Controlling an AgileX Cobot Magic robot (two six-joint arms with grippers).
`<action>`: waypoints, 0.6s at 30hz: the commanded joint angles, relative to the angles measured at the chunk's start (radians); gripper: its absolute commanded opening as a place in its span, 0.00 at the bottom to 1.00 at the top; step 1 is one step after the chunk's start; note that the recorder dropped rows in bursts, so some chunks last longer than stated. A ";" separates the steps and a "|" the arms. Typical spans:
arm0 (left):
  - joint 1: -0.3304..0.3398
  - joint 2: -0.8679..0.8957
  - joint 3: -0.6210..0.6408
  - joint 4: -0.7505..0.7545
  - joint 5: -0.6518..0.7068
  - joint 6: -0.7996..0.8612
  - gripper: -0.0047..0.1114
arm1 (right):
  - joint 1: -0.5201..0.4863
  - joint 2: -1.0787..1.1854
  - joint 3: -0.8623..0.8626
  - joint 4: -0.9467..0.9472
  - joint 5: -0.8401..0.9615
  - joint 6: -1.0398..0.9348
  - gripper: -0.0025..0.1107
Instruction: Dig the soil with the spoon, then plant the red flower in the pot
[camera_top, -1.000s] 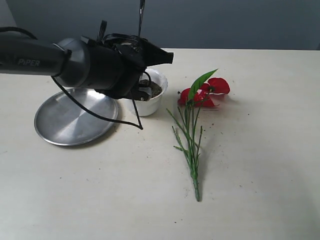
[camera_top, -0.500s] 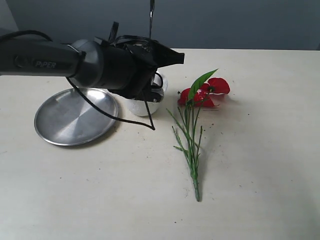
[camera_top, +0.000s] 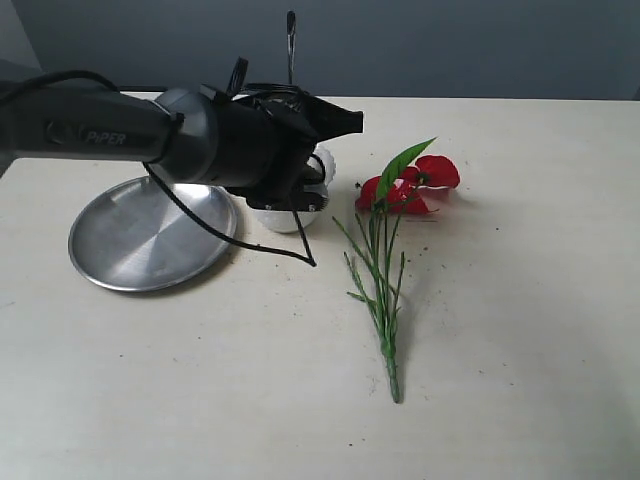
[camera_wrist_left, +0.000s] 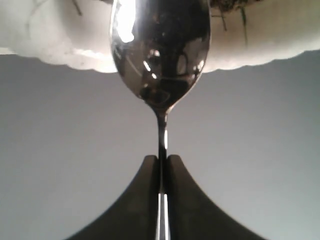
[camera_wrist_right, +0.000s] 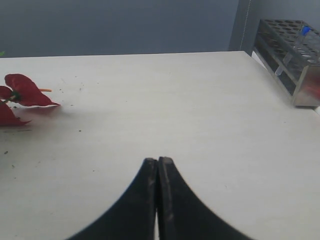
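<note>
digging step: left hand (camera_wrist_left: 161, 161) pinches the thin handle of the spoon (camera_wrist_left: 160, 55) tight; best to dip its bowl shallowly into the soil (camera_wrist_left: 230, 3) without tipping the pot (camera_wrist_left: 260, 45).

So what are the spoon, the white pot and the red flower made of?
The spoon looks like polished metal: mirror-bright, with reflections. The pot seems ceramic or plastic, smooth and white; I cannot tell which. The red flower looks artificial, perhaps fabric petals and plastic stems, going by their flat, even colour.
</note>
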 joint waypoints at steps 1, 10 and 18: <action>-0.002 0.018 -0.011 -0.010 -0.060 -0.005 0.04 | -0.006 -0.006 0.001 -0.001 -0.010 -0.001 0.02; -0.002 0.058 -0.080 0.016 -0.056 -0.005 0.04 | -0.006 -0.006 0.001 -0.001 -0.010 -0.001 0.02; -0.002 0.066 -0.091 0.002 -0.033 -0.005 0.04 | -0.006 -0.006 0.001 -0.001 -0.010 -0.001 0.02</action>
